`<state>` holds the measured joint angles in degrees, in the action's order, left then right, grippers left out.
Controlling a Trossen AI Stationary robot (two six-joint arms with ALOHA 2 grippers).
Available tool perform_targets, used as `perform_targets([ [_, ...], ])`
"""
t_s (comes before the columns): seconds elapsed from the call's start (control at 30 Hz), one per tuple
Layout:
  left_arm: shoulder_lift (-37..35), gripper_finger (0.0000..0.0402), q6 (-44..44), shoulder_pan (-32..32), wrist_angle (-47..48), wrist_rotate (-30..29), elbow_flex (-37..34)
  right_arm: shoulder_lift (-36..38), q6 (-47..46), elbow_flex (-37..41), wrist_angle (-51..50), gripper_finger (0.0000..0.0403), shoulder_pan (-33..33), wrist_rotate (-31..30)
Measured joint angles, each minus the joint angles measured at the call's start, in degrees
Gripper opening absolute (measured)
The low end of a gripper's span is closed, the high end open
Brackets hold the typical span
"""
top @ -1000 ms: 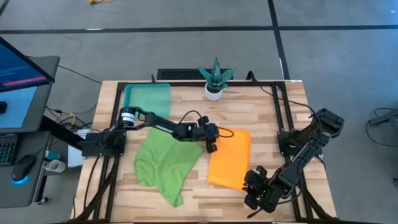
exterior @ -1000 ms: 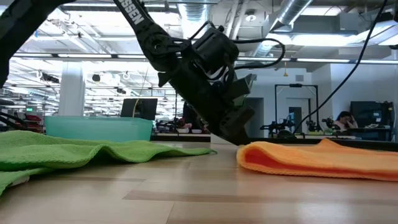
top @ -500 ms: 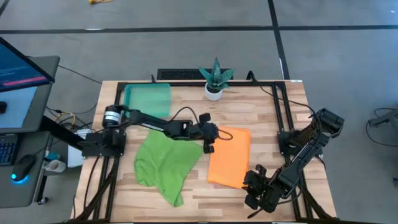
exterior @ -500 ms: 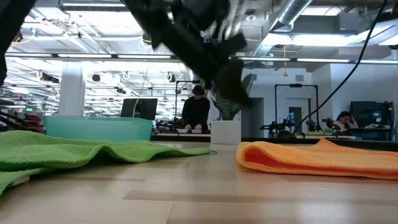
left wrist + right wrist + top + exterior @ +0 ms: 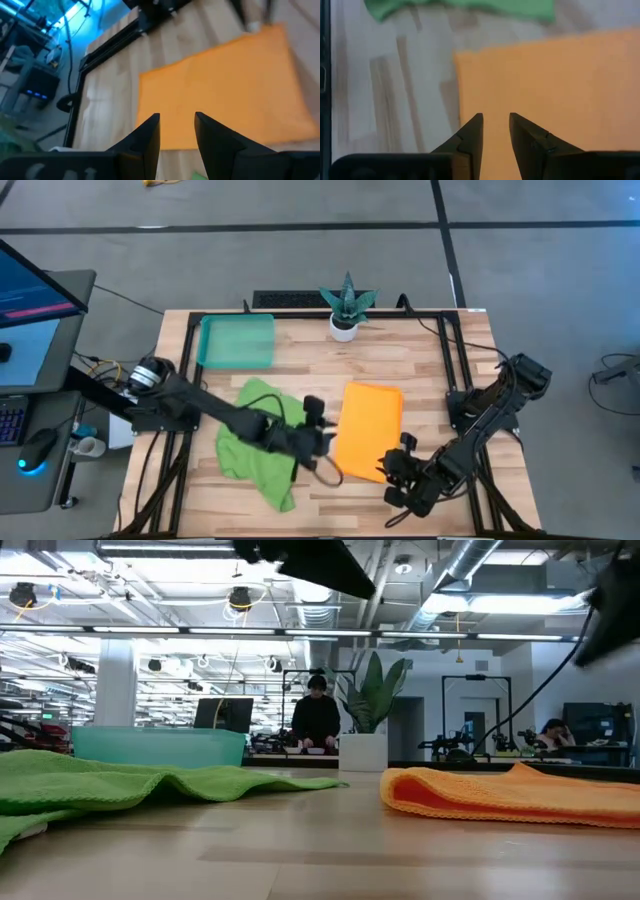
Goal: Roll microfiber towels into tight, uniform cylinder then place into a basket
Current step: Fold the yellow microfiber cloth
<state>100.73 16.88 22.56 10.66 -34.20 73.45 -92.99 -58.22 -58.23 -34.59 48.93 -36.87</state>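
The orange towel lies flat, folded to a rectangle, right of the table's middle. The lime green towel lies crumpled to its left; my left arm crosses over it. The teal basket stands at the far left. My left gripper hangs open in the air above the gap between the two towels, pointing at the orange towel. My right gripper is open above the orange towel's near edge, nothing between its fingers.
A small white pot with a spiky green plant stands at the table's far edge. A black frame runs along the table's sides. Bare wood lies between the basket and the orange towel. People sit in the room behind.
My left gripper has risen from the orange towel's far left corner and swung toward the table's near edge, rolling as it went; it is now over the gap between the towels. My right gripper has edged up and toward the orange towel. Both towels lie as before.
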Motion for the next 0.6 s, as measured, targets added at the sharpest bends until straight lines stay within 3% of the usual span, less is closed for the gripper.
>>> perform_targets([
  [0.2,0.15,0.0114,-1.53,5.0,3.9,-0.17,-0.46,0.04,3.22,-9.38,-12.98,0.0118,0.43,-3.93],
  [0.4,0.2,0.0114,-6.95,7.17,7.06,4.0,-0.59,0.05,3.26,-11.67,-19.21,0.0118,1.66,-3.63],
  [0.6,0.66,0.0119,-9.55,7.5,8.56,7.67,-0.59,0.04,3.28,-11.66,-19.51,0.0119,1.95,1.95],
])
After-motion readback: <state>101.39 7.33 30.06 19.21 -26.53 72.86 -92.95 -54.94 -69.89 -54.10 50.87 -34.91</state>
